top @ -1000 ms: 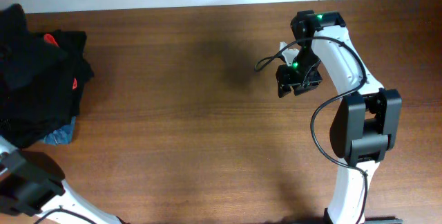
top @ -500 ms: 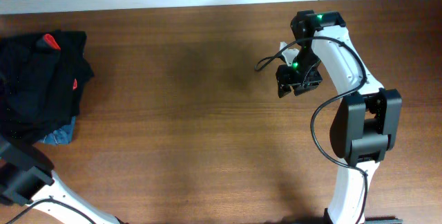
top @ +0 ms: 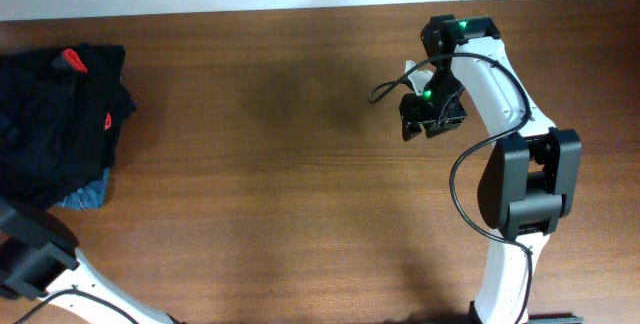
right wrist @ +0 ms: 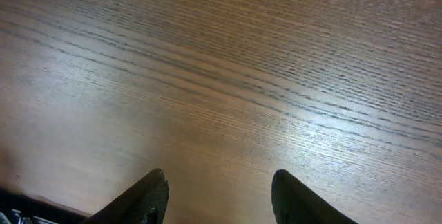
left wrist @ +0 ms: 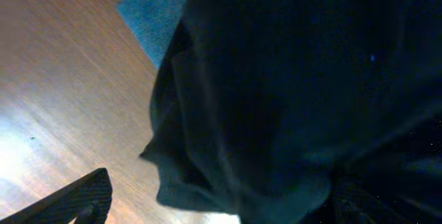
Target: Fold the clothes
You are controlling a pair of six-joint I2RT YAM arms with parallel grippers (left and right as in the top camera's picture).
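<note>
Lying heaped at the left edge of the table (top: 300,164), the clothes (top: 50,134) form a black pile with small red patches and a blue cloth (top: 85,196) poking out beneath. The left fingers (left wrist: 83,196) are spread wide right at that black fabric, grasping nothing. The right fingers (right wrist: 148,196) hang released over the wood, well apart from the pile.
</note>
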